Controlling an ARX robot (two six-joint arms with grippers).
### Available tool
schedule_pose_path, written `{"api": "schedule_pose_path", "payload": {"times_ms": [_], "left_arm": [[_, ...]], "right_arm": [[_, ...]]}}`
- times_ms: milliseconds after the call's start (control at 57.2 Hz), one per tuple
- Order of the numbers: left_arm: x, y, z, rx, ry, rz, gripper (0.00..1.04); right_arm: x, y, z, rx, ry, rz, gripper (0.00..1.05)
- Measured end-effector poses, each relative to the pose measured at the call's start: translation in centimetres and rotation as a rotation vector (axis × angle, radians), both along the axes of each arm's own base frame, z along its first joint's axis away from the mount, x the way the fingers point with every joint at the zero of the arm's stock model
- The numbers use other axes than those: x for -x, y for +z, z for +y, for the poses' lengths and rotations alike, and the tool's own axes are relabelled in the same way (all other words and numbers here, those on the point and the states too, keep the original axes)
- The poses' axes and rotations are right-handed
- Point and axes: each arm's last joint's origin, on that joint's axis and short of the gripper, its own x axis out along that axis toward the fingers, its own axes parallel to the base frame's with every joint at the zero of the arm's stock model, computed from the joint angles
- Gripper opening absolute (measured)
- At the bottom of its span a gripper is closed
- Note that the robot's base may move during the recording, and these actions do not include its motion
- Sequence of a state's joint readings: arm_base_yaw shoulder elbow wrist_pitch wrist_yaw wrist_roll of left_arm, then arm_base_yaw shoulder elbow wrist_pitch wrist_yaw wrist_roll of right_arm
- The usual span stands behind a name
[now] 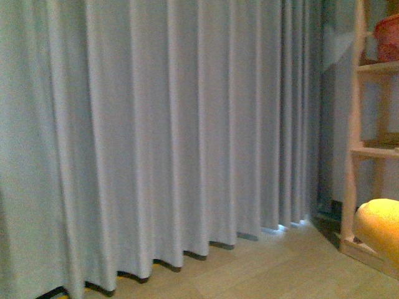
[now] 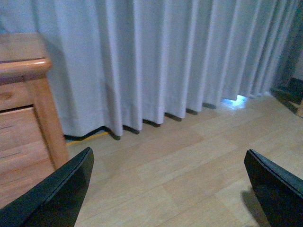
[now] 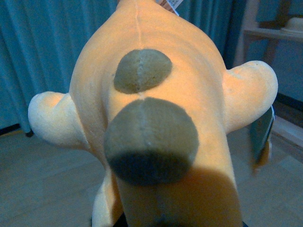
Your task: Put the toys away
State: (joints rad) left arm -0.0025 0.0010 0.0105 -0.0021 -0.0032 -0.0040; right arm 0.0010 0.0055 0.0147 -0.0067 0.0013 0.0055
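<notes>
My left gripper (image 2: 168, 158) gapes wide, empty, above the wood floor (image 2: 199, 142). Plush animal (image 3: 156, 118) fills right wrist view; right jaws hidden, cannot tell grip.

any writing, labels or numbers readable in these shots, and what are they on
No text can be read in any view.
On the plush animal, a small tag at the frame edge: cropped and blurred, unreadable.
Beside its limb, a teal tag: blurred, unreadable.
On the curtain and wooden shelf: no markings seen.
</notes>
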Motion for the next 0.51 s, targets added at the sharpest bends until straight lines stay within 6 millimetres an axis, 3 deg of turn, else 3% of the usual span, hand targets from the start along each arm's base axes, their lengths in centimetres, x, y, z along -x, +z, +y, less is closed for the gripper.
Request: {"api": "schedule_pose_path", "payload": {"times_ms": [507], "left_arm": [[0.00,-0.01,0.00,0.000,0.000,0.001,0.98]], "right_arm": [[0.00,-0.02,0.00,0.000,0.001,0.001,0.07]]}}
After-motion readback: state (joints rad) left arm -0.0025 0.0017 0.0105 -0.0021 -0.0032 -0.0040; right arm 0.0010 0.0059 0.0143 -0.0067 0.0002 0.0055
